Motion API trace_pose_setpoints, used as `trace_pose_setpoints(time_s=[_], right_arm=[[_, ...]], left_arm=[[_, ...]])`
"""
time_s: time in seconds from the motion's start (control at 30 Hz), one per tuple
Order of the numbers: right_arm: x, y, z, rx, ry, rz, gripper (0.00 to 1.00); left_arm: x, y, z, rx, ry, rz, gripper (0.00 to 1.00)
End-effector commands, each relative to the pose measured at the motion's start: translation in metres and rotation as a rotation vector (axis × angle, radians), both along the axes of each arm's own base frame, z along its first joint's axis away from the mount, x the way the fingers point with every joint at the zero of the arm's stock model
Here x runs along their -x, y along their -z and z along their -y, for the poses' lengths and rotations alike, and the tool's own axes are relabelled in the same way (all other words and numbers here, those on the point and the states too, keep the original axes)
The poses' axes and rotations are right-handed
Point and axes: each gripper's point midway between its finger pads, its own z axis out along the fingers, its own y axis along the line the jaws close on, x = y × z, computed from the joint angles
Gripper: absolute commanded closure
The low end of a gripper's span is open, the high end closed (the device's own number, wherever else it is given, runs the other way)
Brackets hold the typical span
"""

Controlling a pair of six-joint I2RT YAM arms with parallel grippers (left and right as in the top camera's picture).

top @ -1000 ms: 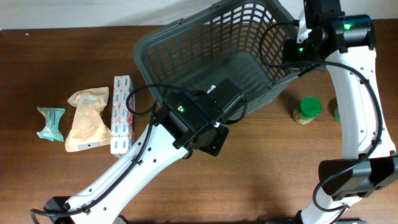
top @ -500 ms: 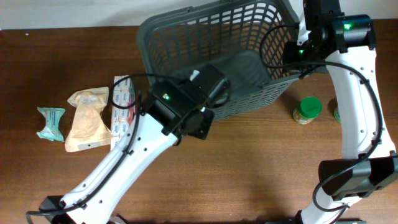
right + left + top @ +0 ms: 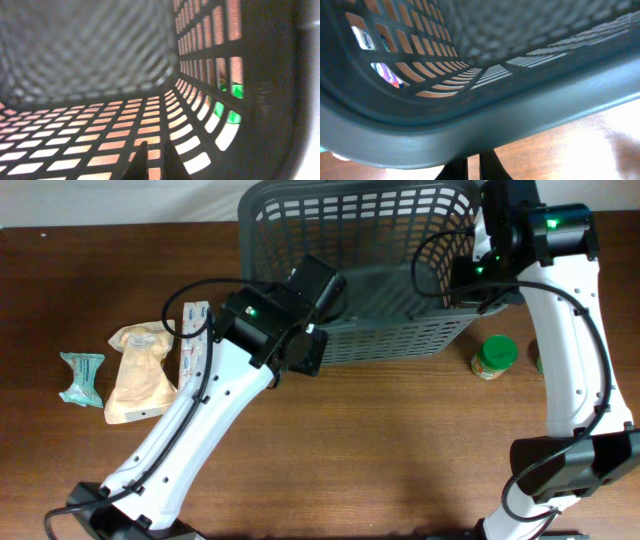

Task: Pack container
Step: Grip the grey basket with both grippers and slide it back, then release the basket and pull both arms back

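Observation:
The dark grey basket (image 3: 400, 220) lies at the far middle of the table, upright, with its open top facing the overhead camera. My left gripper (image 3: 318, 292) is at its left front rim. In the left wrist view the rim (image 3: 485, 120) crosses just over my fingers (image 3: 473, 167); they are nearly together, with bare table showing in the gap and the tips hidden. My right gripper (image 3: 470, 275) is at the basket's right side. In the right wrist view its fingers (image 3: 152, 160) are shut and empty by the slotted side wall.
A green packet (image 3: 80, 377), a tan bag (image 3: 140, 372) and a long box of white, blue and red packs (image 3: 192, 345) lie at the left. A green-lidded jar (image 3: 493, 357) stands right of the basket and shows through the slots (image 3: 230, 107).
The basket has swung round and moved toward the far edge. My left arm has moved left and away along with its rim. The right arm has barely moved.

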Motion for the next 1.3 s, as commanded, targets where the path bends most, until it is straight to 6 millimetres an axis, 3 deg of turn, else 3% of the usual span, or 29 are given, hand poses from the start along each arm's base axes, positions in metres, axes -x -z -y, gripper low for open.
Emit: trace_pose_setpoints(time_s=[0.0,0.23,0.37,0.5,0.63,0.77,0.9,1.0,1.1,1.13,1.27], right_arm=[[-0.001,-0.001,-0.008,0.022,-0.034,0.005,0.96],[0.002,0.000,-0.010,0.024,-0.043,-0.004,0.96],[-0.009,-0.015,-0.010,0.024,-0.046,0.080,0.96],[-0.014,-0.059,-0.012,0.002,-0.044,0.235,0.96],[-0.012,-0.114,-0.006,-0.012,-0.029,0.394,0.96],[-0.006,-0.157,0.023,-0.036,0.087,0.515,0.96],[-0.003,-0.157,0.070,-0.045,0.255,0.513,0.96],[-0.002,-0.145,0.101,-0.046,0.333,0.472,0.96],[-0.005,-0.133,0.113,-0.085,0.359,0.437,0.96],[-0.010,-0.125,0.117,-0.097,0.367,0.417,0.96],[-0.032,-0.100,0.123,-0.094,0.375,0.369,0.96]], left_arm=[[-0.014,0.001,-0.016,-0.023,-0.018,0.020,0.98],[-0.021,0.001,-0.030,-0.028,-0.049,0.020,0.98],[-0.015,-0.003,-0.033,-0.032,-0.047,0.014,0.98],[-0.004,-0.028,-0.047,-0.027,-0.064,0.061,0.98],[-0.002,-0.065,-0.071,-0.004,-0.131,0.172,0.97],[0.002,-0.095,-0.111,0.007,-0.239,0.268,0.93],[0.003,-0.104,-0.149,-0.003,-0.353,0.301,0.81],[0.000,-0.103,-0.171,-0.015,-0.426,0.300,0.79],[-0.004,-0.103,-0.186,-0.019,-0.475,0.309,0.71],[-0.008,-0.104,-0.193,-0.020,-0.500,0.317,0.59],[-0.011,-0.107,-0.208,-0.022,-0.547,0.340,0.50]])
